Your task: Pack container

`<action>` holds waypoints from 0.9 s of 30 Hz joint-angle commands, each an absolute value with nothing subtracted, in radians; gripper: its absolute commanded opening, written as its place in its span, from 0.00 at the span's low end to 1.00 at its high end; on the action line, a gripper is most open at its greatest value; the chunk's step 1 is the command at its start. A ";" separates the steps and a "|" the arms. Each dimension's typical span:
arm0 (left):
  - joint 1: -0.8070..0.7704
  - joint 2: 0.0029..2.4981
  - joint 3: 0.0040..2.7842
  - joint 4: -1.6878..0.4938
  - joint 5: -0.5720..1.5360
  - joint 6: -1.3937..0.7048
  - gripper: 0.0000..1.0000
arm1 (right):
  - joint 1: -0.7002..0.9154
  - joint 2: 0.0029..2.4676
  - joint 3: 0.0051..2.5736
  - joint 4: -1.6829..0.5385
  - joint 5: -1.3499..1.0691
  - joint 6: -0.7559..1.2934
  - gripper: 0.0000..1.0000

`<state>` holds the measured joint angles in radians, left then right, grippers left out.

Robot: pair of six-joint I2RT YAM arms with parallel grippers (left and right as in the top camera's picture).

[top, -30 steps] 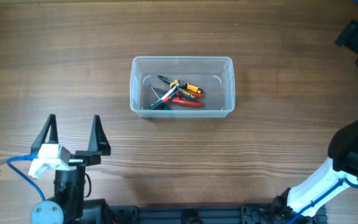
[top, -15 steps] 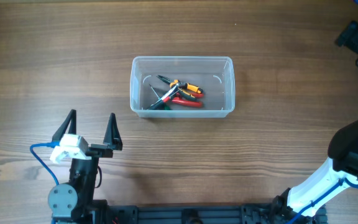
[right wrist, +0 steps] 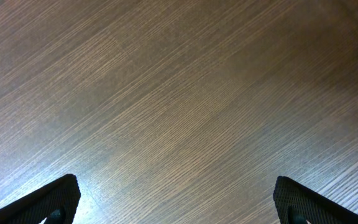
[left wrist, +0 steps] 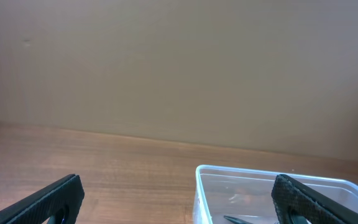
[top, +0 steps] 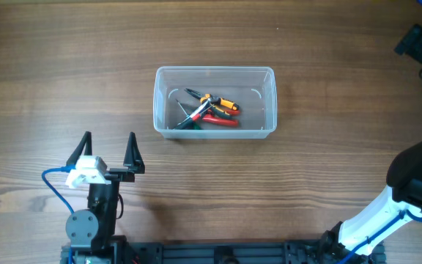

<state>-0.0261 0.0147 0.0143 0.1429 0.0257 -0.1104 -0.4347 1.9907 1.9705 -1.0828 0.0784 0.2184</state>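
Ok, left tool (top: 109,136): jaws spread fully, holding nothing, by the surface's near edge, left of centre. Over the last second it slid right along that edge and sank lower. Right tool (right wrist: 176,182) is also wide open and empty, over bare wooden surface (top: 328,183) by the far right corner, unchanged. Packing looks finished, nothing loose outside. Clear rectangular plastic container (top: 215,70) sits mid-surface, unmoved. Count: one container, two tools, and inside it one tangled pile of handled pliers (top: 211,110) with orange, red and green grips. At least three, exact number unclear.
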 commanded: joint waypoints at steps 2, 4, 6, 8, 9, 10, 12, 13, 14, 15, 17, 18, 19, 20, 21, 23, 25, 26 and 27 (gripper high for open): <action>-0.031 0.004 0.005 0.149 0.005 -0.109 1.00 | -0.430 1.993 1.970 -1.081 0.073 0.216 1.00; -0.031 0.004 0.005 0.139 0.006 -0.109 1.00 | -0.430 1.993 1.970 -1.081 0.073 0.216 1.00; -0.031 0.004 0.005 0.100 0.005 -0.109 1.00 | -0.430 1.993 1.970 -1.081 0.073 0.216 1.00; -0.031 0.004 0.005 0.046 0.006 -0.110 1.00 | -0.430 1.993 1.970 -1.080 0.073 0.216 1.00; -0.031 0.004 0.005 0.021 0.006 -0.110 1.00 | -0.430 1.993 1.970 -1.080 0.073 0.216 1.00; -0.031 0.004 0.005 -0.002 0.006 -0.110 1.00 | -0.430 1.993 1.970 -1.080 0.073 0.216 1.00; -0.031 0.004 0.005 -0.047 0.006 -0.110 1.00 | -0.430 1.993 1.970 -1.080 0.073 0.216 1.00; -0.031 0.003 0.006 -0.072 0.006 -0.110 1.00 | -0.430 1.993 1.970 -1.080 0.073 0.216 1.00; -0.031 0.004 0.006 -0.076 0.007 -0.110 1.00 | -0.430 1.993 1.970 -1.081 0.073 0.216 1.00; -0.031 0.003 0.006 -0.075 0.010 -0.110 1.00 | -0.430 1.993 1.970 -1.081 0.073 0.216 1.00; -0.031 0.004 0.006 -0.075 0.010 -0.113 1.00 | -0.430 1.993 1.970 -1.080 0.073 0.216 1.00; -0.031 0.004 0.006 -0.075 0.010 -0.113 1.00 | -0.430 1.993 1.970 -1.080 0.073 0.216 1.00; -0.031 0.004 0.006 -0.075 0.010 -0.113 1.00 | -0.430 1.993 1.970 -1.080 0.073 0.216 1.00; -0.031 0.004 0.006 -0.075 0.010 -0.113 1.00 | -0.430 1.993 1.970 -1.080 0.073 0.216 1.00; -0.031 0.004 0.006 -0.075 0.010 -0.113 1.00 | -0.430 1.993 1.970 -1.080 0.073 0.216 1.00; -0.031 0.004 0.006 -0.075 0.010 -0.113 1.00 | -0.430 1.993 1.970 -1.081 0.073 0.216 1.00; -0.031 0.004 0.006 -0.075 0.010 -0.113 1.00 | -0.430 1.993 1.970 -1.080 0.073 0.216 1.00; -0.031 0.004 0.006 -0.075 0.010 -0.113 1.00 | -0.430 1.993 1.970 -1.081 0.073 0.216 1.00; -0.031 0.004 0.006 -0.075 0.010 -0.113 1.00 | -0.430 1.993 1.970 -1.080 0.073 0.216 1.00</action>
<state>-0.0261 0.0139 0.0101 -0.0715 0.0189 -0.1104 -0.4347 1.9907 1.9705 -1.0832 0.0784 0.2184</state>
